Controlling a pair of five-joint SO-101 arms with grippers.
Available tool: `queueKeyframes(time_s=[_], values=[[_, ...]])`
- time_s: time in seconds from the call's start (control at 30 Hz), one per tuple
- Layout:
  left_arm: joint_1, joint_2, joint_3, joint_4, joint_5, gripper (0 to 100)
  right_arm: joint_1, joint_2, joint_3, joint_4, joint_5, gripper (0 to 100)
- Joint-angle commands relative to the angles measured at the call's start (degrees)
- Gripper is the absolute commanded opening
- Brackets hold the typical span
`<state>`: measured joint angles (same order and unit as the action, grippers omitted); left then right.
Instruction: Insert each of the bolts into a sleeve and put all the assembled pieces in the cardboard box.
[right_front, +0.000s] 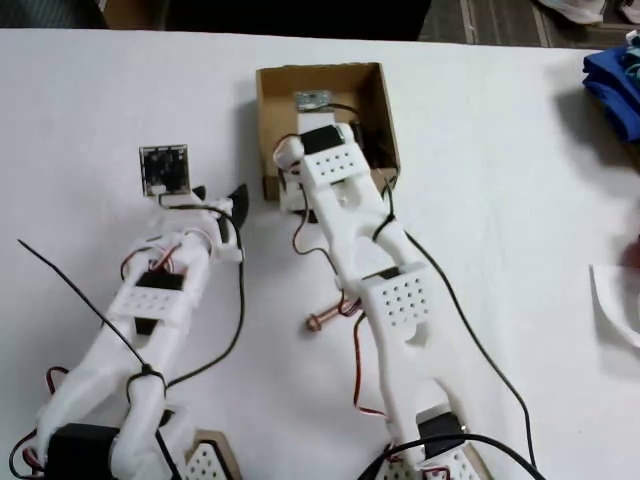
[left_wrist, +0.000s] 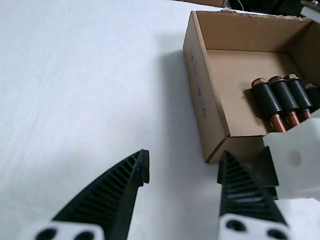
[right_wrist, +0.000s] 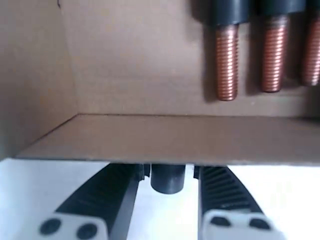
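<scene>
Sleeve (right_wrist: 167, 179) gripped at the cardboard box (right_wrist: 150, 140) wall
It was clamped between the right gripper's (right_wrist: 170, 174) fingers, near their tips, with the wall just beyond them; the left gripper's (left_wrist: 182, 167) fingers were spread apart.

The left arm (right_front: 110, 350), farther from the brown cardboard box (right_front: 268, 120), and the right arm (right_front: 345, 215), nearer the box, are white plastic shells with dot-perforated panels (right_front: 400, 300), black servo blocks, and red and black wires. A thin black cable tie (right_front: 70, 285) rings the left arm. The left gripper (left_wrist: 185, 155) and the right gripper (right_wrist: 169, 172) have black ribbed triangular fingers (left_wrist: 115, 195) on white mounts with dark screw holes.
</scene>
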<state>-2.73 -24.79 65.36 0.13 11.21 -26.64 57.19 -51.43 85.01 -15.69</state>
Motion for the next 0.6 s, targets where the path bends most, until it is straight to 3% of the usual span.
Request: queueKeyframes(time_s=[0.0, 0.07, 0.17, 0.57], values=[[-0.2, -2.1, -0.2, -0.8, 0.5, 24, 0.3, 0.0, -0.9, -0.3, -0.2, 13.3], [-0.2, -2.1, -0.2, -0.8, 0.5, 24, 0.3, 0.0, -0.9, -0.3, -0.2, 12.2], [-0.2, -2.1, -0.2, -0.8, 0.5, 24, 0.3, -0.2, -0.9, -0.3, -0.2, 1.4], [-0.2, -2.1, -0.2, -0.8, 0.5, 24, 0.2, -1.5, -1.5, 3.0, -0.2, 2.0]])
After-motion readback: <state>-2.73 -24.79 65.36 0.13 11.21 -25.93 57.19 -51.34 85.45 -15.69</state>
